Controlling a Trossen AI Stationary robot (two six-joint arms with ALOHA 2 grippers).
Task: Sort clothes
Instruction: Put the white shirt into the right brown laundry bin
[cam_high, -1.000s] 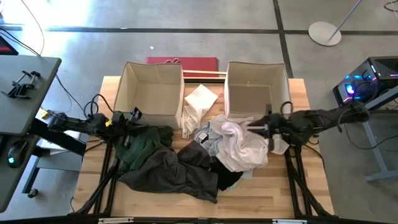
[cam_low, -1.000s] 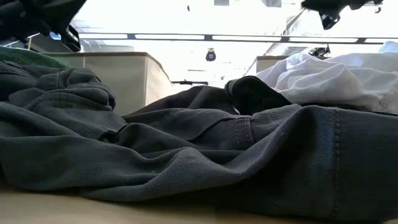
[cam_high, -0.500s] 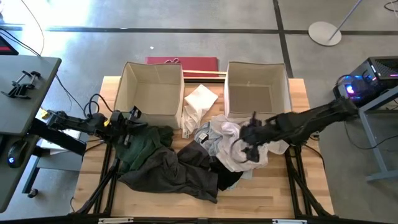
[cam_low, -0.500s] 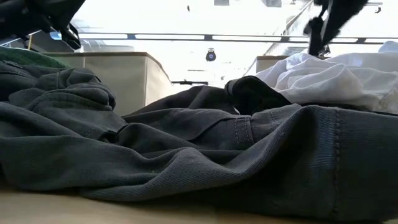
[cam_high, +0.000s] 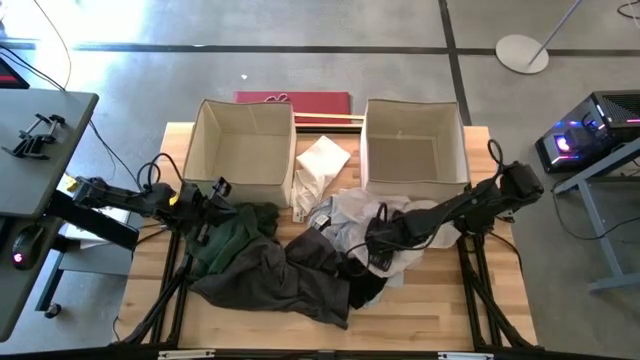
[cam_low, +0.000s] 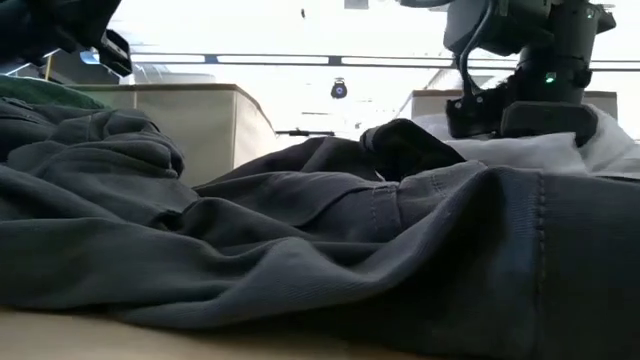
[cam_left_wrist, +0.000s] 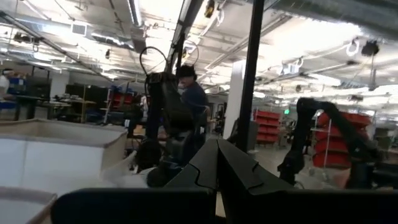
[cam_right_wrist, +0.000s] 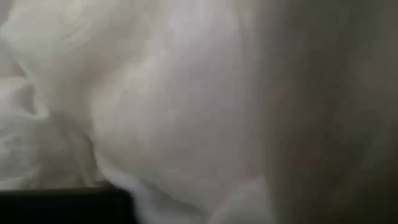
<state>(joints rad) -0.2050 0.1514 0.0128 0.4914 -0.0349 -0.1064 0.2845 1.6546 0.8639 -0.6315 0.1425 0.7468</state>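
Observation:
A pile of clothes lies across the table's middle. A charcoal grey garment (cam_high: 290, 275) is at the near side and fills the low view (cam_low: 300, 250). A dark green one (cam_high: 230, 235) is on its left, and white and light grey ones (cam_high: 345, 215) are on its right. A small black one (cam_high: 372, 290) lies at the near edge of the white pile. Another white garment (cam_high: 322, 160) lies between the two boxes. My right gripper (cam_high: 378, 245) is down in the white pile, and its wrist view shows only white cloth (cam_right_wrist: 155, 112) close up. My left gripper (cam_high: 215, 190) is shut and empty, above the green garment beside the left box.
Two beige fabric boxes stand open at the far side, the left box (cam_high: 245, 103) and the right box (cam_high: 415, 102). A red flat thing (cam_high: 295, 100) lies behind them. Bare wood shows along the table's near edge (cam_high: 430, 320).
My right gripper has gone from beside the right box toward the table's left and near edges and down into the white pile, tipping downward. The white cloth, heaped high in the low view before, now lies lower under the gripper.

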